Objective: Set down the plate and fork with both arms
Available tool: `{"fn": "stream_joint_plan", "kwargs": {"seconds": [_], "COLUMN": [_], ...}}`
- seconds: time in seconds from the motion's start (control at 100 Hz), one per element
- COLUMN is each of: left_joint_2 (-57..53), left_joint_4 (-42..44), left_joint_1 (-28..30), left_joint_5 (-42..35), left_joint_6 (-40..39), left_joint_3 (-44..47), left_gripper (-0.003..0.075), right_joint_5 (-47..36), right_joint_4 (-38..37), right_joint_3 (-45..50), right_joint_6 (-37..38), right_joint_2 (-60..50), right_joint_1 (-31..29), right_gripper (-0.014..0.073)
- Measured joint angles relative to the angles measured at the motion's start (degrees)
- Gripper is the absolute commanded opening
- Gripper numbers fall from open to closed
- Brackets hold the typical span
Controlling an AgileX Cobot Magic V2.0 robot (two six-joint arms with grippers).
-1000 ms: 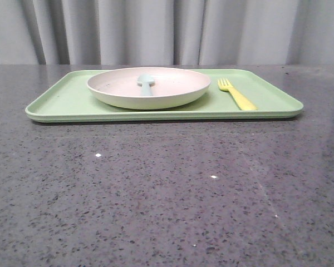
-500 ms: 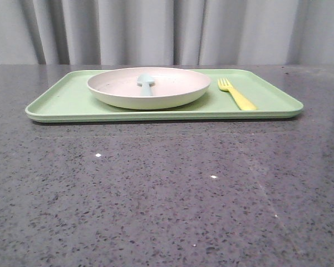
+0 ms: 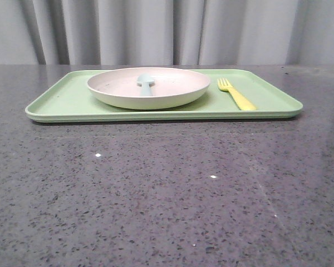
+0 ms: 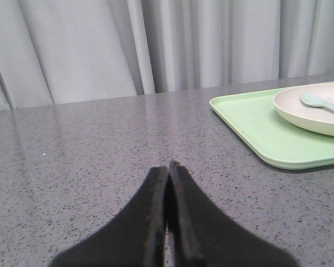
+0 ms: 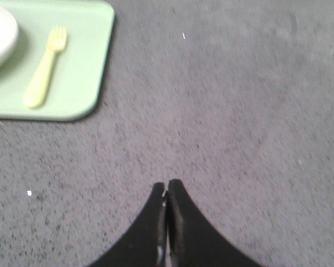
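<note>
- The round, shallow cream-pink plate (image 3: 149,87) with its pale greenish rim sits on the left-centre of the light green rectangular plastic tray (image 3: 61,103), probably already placed there as the task asked.
- A pale blue plastic spoon (image 3: 146,83) lies inside the plate.
- The small bright yellow plastic fork (image 3: 236,93) lies flat on the tray just beside the plate, tines toward the curtain, on the right arm's side.
- The left end effector (image 4: 168,167) is clenched and empty, low over bare worktop, well apart from the tray.
- The right end effector (image 5: 166,186) is likewise clenched on nothing, near the tray's corner.
- The worktop (image 3: 167,194) is dark grey speckled stone, glossy; pleated grey curtains (image 3: 156,30) close off the room behind.
</note>
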Motion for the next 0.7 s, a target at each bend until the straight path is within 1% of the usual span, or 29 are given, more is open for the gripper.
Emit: {"fn": "stream_joint_plan", "kwargs": {"seconds": [0.08,0.22,0.39,0.54,0.7], "left_joint_2": [0.00,0.00,0.00,0.00,0.00], "left_joint_4": [0.00,0.00,0.00,0.00,0.00], "left_joint_1": [0.00,0.00,0.00,0.00,0.00], "left_joint_5": [0.00,0.00,0.00,0.00,0.00], "left_joint_6": [0.00,0.00,0.00,0.00,0.00], "left_joint_3": [0.00,0.00,0.00,0.00,0.00], "left_gripper": [-0.0020,-0.0020,-0.0020,-0.0020,-0.0020], "right_joint_5": [-4.82,-9.49,-10.91,-11.64,-13.89], "right_joint_4": [0.00,0.00,0.47,1.10,1.36], "right_joint_3": [3.83,9.97,15.48,18.50,21.14], "right_joint_6": [0.00,0.00,0.00,-0.02,-0.02], "right_joint_2": [-3.31,-8.98,-15.20,-19.98,-21.03], "right_joint_1": [0.00,0.00,0.00,0.00,0.00], "right_gripper": [-0.0119,-0.0119,-0.0119,-0.0119,-0.0119]}}
